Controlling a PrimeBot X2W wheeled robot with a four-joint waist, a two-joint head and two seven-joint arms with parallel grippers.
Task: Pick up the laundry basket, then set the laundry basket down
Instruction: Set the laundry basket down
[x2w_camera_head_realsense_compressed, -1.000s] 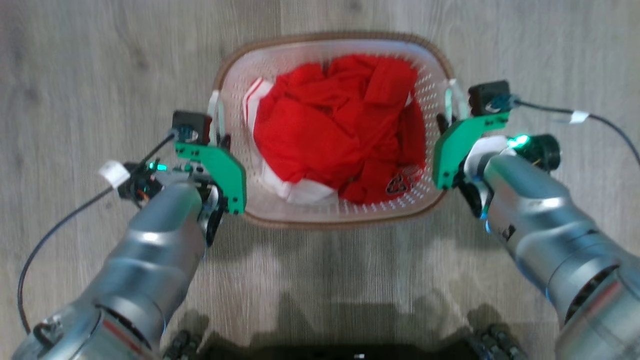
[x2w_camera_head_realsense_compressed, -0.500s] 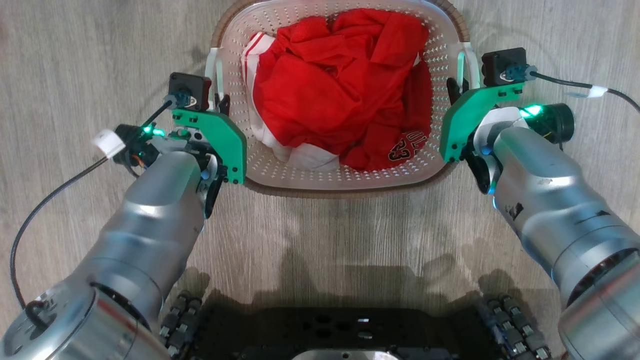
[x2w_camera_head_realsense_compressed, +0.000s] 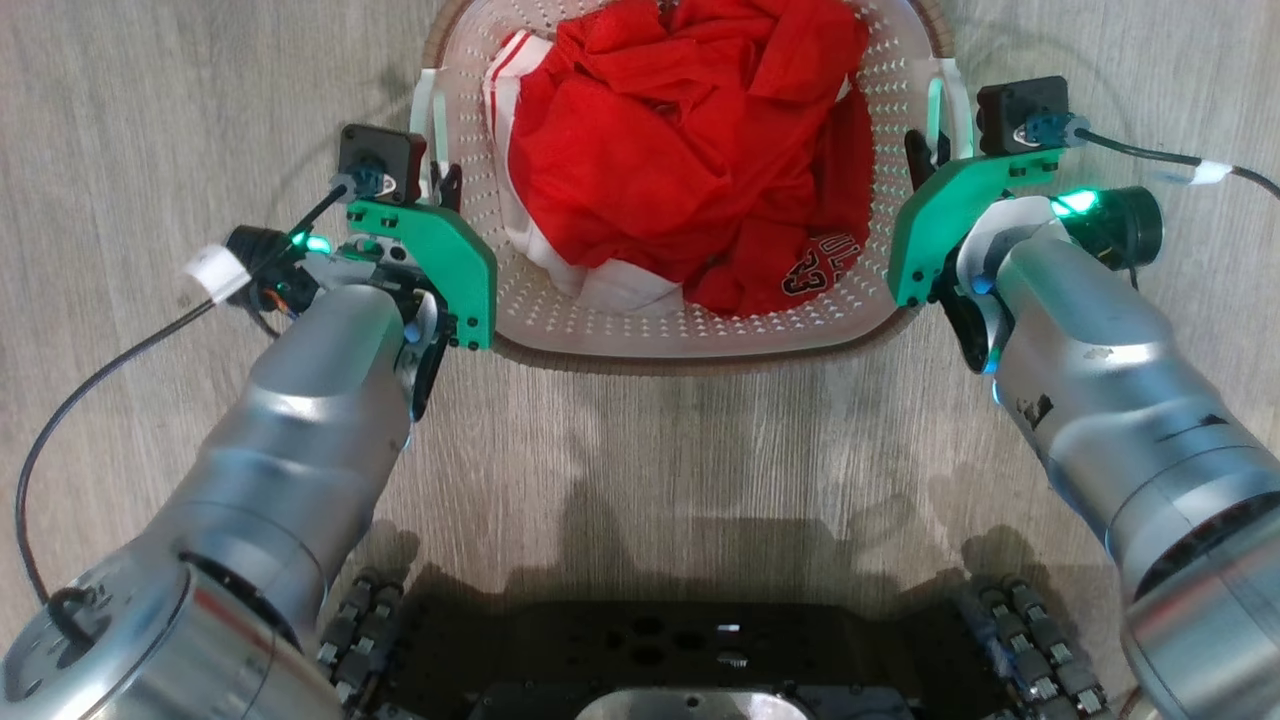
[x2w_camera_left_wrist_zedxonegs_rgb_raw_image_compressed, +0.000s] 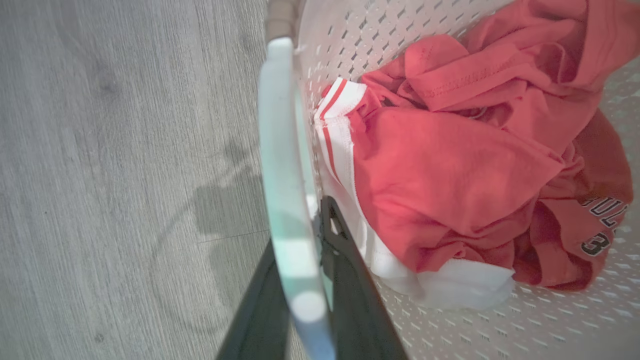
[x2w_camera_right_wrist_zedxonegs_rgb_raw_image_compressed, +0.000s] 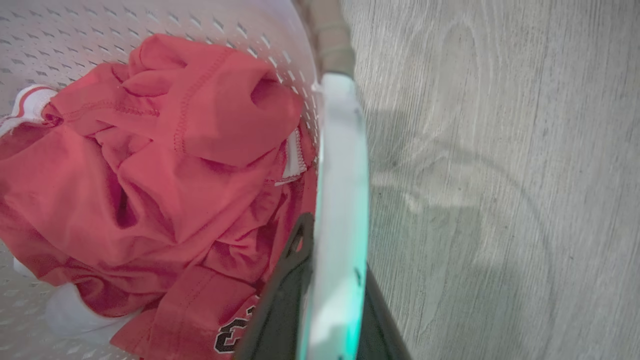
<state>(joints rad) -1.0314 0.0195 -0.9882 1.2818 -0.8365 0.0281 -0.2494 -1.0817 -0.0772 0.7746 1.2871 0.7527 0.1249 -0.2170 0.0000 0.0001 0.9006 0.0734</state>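
Laundry basket (x2w_camera_head_realsense_compressed: 640, 322) is dead ahead of the robot, over the grey wood-grain floor (x2w_camera_head_realsense_compressed: 650, 460), long axis running left to right. It's white perforated plastic with a brown woven-look rim and rounded corners. There's a crumpled red-and-white jersey (x2w_camera_head_realsense_compressed: 680, 150) inside. Left pincer (x2w_camera_head_realsense_compressed: 443, 192) is clamped on the left handle (x2w_camera_left_wrist_zedxonegs_rgb_raw_image_compressed: 285, 175), right pincer (x2w_camera_head_realsense_compressed: 918, 150) on the right handle (x2w_camera_right_wrist_zedxonegs_rgb_raw_image_compressed: 340, 175).

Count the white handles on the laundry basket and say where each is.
2: the left handle, held by the left gripper; the right handle, held by the right gripper.
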